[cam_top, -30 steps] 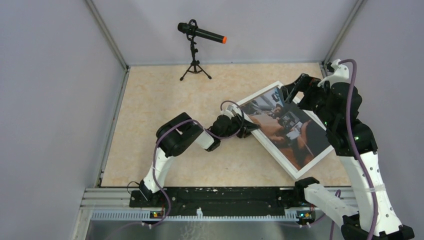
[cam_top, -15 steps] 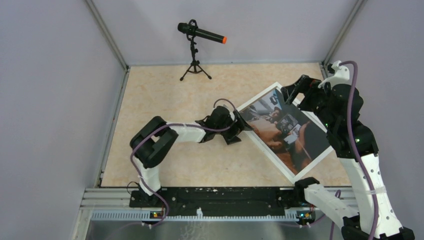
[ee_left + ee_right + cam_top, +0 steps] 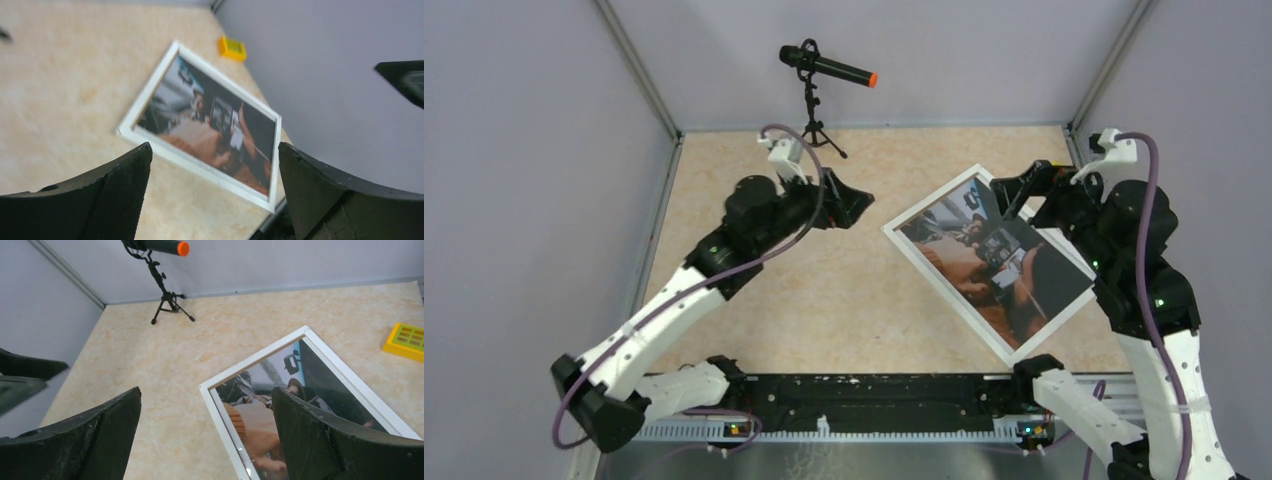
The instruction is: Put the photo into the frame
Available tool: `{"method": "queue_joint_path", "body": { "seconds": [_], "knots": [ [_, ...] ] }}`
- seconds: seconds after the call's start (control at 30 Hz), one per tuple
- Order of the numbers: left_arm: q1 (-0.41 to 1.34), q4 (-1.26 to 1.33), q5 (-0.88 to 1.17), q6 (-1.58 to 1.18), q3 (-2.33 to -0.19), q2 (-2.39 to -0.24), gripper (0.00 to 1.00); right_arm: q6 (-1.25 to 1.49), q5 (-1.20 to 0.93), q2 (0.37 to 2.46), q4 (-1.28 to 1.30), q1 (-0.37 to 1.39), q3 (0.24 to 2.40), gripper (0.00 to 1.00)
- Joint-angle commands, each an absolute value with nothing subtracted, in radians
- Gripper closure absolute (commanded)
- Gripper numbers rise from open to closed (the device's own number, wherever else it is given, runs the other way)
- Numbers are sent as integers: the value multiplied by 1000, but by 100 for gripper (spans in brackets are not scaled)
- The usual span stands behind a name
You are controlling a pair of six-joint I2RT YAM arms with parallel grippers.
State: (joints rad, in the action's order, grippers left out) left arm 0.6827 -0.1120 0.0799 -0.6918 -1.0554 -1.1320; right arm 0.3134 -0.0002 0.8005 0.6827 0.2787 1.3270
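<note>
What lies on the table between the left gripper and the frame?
Nothing stands there: the top view shows only bare tabletop between the left gripper and the frame.

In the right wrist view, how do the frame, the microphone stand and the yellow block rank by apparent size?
Largest to smallest:
1. frame, though partly outside the picture.
2. microphone stand, top cropped, farther from the camera.
3. yellow block, cut by the right edge.

One photo, one frame, one microphone, one yellow block
</note>
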Motion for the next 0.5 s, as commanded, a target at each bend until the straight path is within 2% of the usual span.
{"method": "queue_joint_path", "body": {
  "seconds": [0.0,0.2,0.47],
  "knots": [
    [686,-216,12,-241,-1231,-966,1,286,-31,737,647,277,1406,1],
    [687,-309,-45,-111,-1433,-876,1,300,-64,682,628,276,1431,1],
    [686,-251,-120,-51,-1454,-792,1,291,-57,629,574,276,1427,1]
  ]
}}
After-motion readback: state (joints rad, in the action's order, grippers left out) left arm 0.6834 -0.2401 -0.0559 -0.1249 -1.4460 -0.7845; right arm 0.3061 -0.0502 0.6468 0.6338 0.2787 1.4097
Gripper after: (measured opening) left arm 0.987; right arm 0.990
